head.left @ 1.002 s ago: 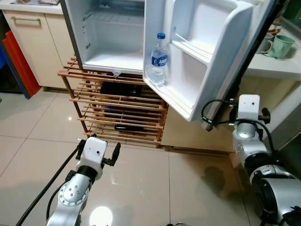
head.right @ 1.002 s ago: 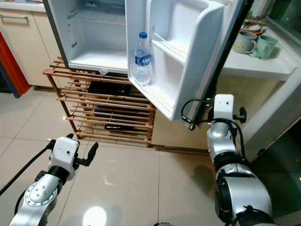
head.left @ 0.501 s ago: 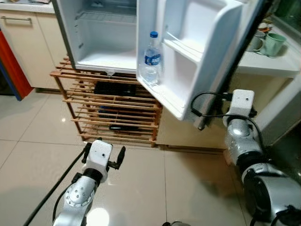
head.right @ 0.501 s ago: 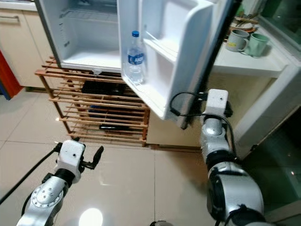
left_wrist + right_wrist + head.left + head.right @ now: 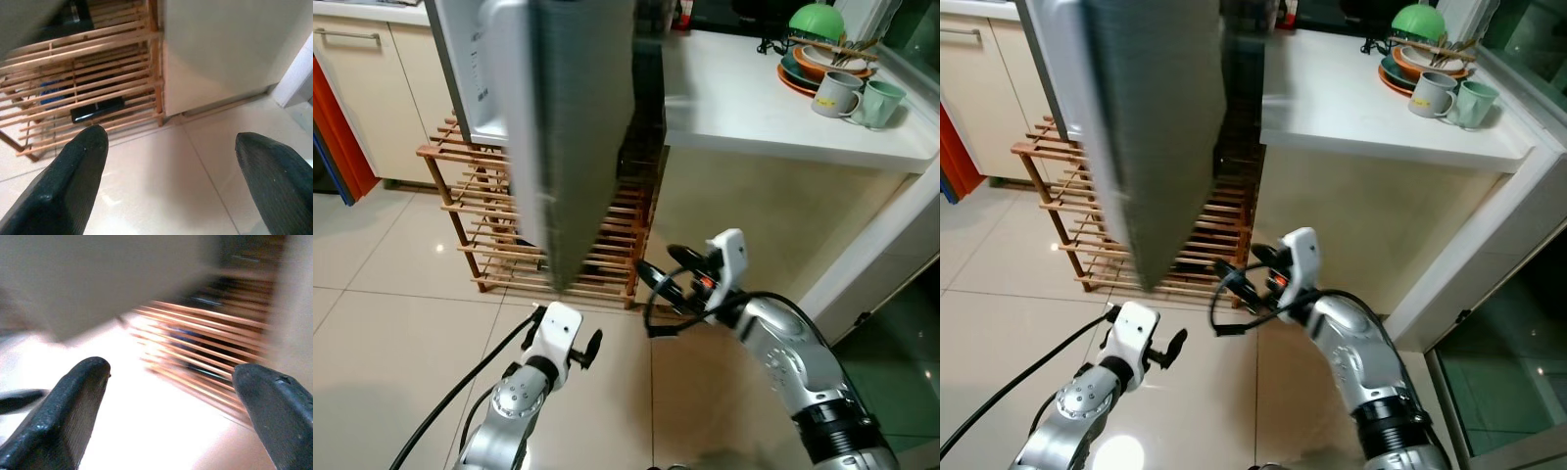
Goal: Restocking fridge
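Right tool (image 5: 656, 286) below fridge door (image 5: 570, 137) edge

No readable text, label, brand, number or sign can be made out in any of the views. The grey outer face of the fridge door (image 5: 573, 127) is shown blurred and plain, and the mugs (image 5: 860, 96) on the white counter (image 5: 773, 113) are seen without lettering. A dark flat object (image 5: 97, 108) on the wooden slatted rack (image 5: 83, 88) is too small and indistinct for any marking on it to be read.
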### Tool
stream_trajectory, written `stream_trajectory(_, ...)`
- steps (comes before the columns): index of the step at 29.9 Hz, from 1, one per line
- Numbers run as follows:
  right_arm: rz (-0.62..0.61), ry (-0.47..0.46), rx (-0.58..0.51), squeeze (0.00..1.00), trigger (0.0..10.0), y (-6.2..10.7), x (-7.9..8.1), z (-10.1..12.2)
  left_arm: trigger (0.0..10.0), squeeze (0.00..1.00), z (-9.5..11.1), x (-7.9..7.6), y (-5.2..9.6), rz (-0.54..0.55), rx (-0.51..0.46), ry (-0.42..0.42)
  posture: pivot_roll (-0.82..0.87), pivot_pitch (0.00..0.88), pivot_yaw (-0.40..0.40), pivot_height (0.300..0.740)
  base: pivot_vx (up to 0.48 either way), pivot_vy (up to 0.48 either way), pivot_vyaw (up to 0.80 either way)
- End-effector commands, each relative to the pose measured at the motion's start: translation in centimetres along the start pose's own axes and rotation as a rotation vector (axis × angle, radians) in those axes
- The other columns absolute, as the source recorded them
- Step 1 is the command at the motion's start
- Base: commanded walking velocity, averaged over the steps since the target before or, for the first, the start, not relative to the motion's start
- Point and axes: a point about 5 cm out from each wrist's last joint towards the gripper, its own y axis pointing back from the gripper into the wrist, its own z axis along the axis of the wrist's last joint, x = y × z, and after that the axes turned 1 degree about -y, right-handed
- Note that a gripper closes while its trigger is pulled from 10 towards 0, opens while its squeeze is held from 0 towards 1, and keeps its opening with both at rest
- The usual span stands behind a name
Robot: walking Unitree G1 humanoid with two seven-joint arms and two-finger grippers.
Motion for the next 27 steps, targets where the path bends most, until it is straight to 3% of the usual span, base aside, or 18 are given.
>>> stream_trajectory(1, -0.204, 0.063, -0.043, 0.0, 10.0, 0.5, -2.4, 1.1, 10.0, 0.0, 1.5, -0.4, -0.5, -0.017, -0.069, -0.019, -0.02, 0.0, -0.109, 0.74, 0.0, 0.0, 0.0)
stream_trajectory(4, -0.375, 0.066, -0.098, 0.0, 10.0, 1.0, -3.6, 2.2, 10.0, 0.0, 4.1, 1.0, -0.6, 0.063, -0.205, -0.013, -0.02, 0.0, -0.108, 0.74, 0.0, 0.0, 0.0)
stream_trajectory(8, -0.377, 0.118, -0.16, 0.0, 10.0, 0.9, -2.9, 3.1, 10.0, 0.0, 7.2, 2.4, -0.2, 0.131, -0.346, -0.034, -0.01, 0.0, -0.103, 0.74, 0.0, 0.0, 0.0)
stream_trajectory(10, -0.377, 0.131, -0.207, 0.0, 10.0, 0.5, -2.3, 3.0, 10.0, 0.0, 10.5, 3.7, 0.4, 0.19, -0.479, -0.044, 0.01, 0.0, -0.092, 0.74, 0.0, 0.0, 0.0)
stream_trajectory(11, -0.377, 0.131, -0.207, 0.0, 10.0, 0.5, -2.3, 3.0, 10.0, 0.0, 10.5, 3.7, 0.4, 0.19, -0.479, -0.044, 0.01, 0.0, -0.092, 0.74, 0.0, 0.0, 0.0)
stream_trajectory(14, -0.387, 0.138, -0.228, 0.0, 10.0, 0.2, -1.9, 2.8, 10.0, 0.0, 13.0, 4.8, 1.2, 0.249, -0.579, -0.024, 0.02, 0.0, -0.08, 0.74, 0.291, 0.0, 0.0)
stream_trajectory(19, -0.417, 0.133, -0.242, 0.0, 10.0, 0.2, -1.9, 2.7, 10.0, 0.0, 14.2, 5.3, 1.4, 0.252, -0.61, 0.064, 0.01, 0.0, -0.069, 0.74, 0.343, 0.28, 0.0)
stream_trajectory(27, -0.415, 0.144, -0.264, 0.0, 10.0, 0.3, -1.3, 2.4, 10.0, 0.0, 13.7, 5.9, 1.3, 0.257, -0.573, 0.061, 0.0, 0.0, -0.051, 0.74, 0.292, 0.382, 0.0)
